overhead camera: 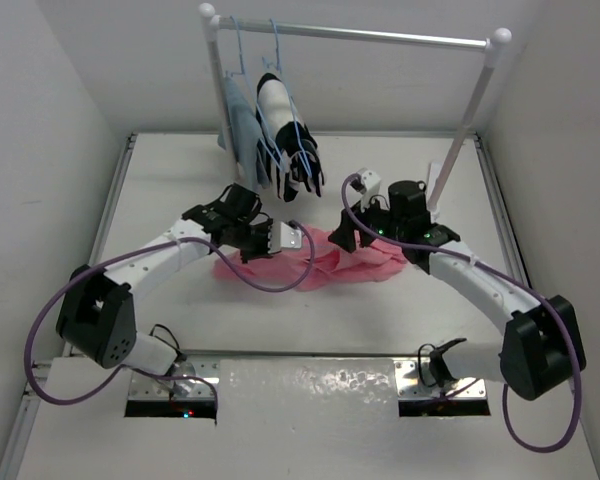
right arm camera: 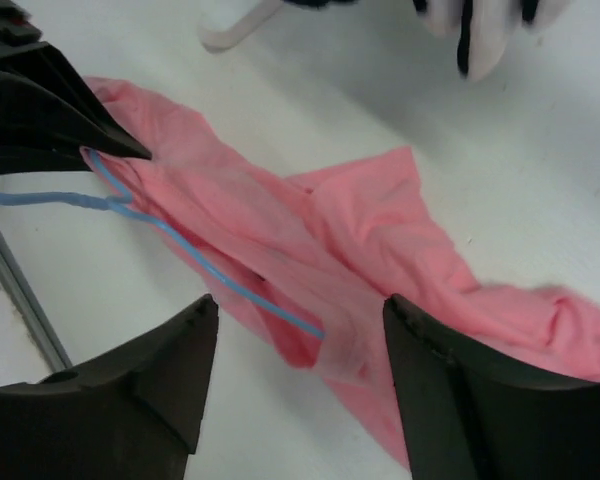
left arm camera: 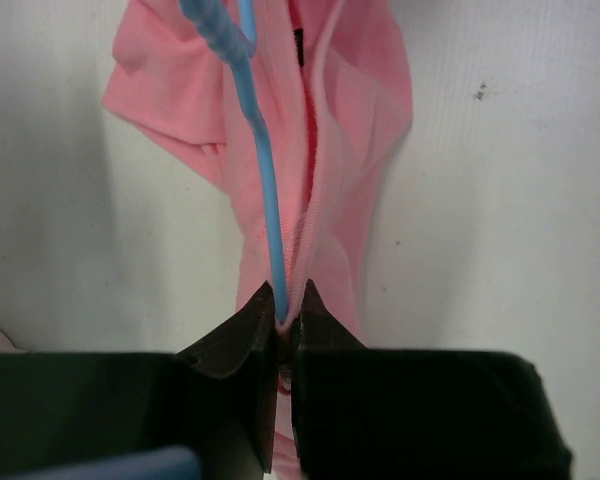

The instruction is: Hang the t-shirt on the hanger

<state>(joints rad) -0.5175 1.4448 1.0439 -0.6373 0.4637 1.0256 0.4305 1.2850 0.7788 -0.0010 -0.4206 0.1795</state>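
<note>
Reaching in from the left, elbow low and forearm stretched toward the middle of the counter (overhead camera: 180, 180), the left arm holds its wrist tipped well down. The left gripper (left arm camera: 285, 305) has its jaws pinched tight on the thin blue wire of the hanger (left arm camera: 263, 180), with a seam of the t-shirt (overhead camera: 325, 268) caught alongside it. The shirt lies crumpled flat on the counter between the two arms, in front of the rail. From the left pinch the wire runs forward and slips inside a fold of the pink cloth. The fabric looks light and limp, likely to sag, bunch and slide along the smooth wire, so the collar or a shoulder seam seems the surest place to take it. The hanger looks stiff but slender and could twist in so small a pinch. On the right, the other arm bends in with its wrist tipped down over the shirt. The right gripper (right arm camera: 300, 300) has its jaws spread wide, holding nothing, straddling the spot where the wire enters the cloth. Whether the fingers touch the fabric cannot be told.
</note>
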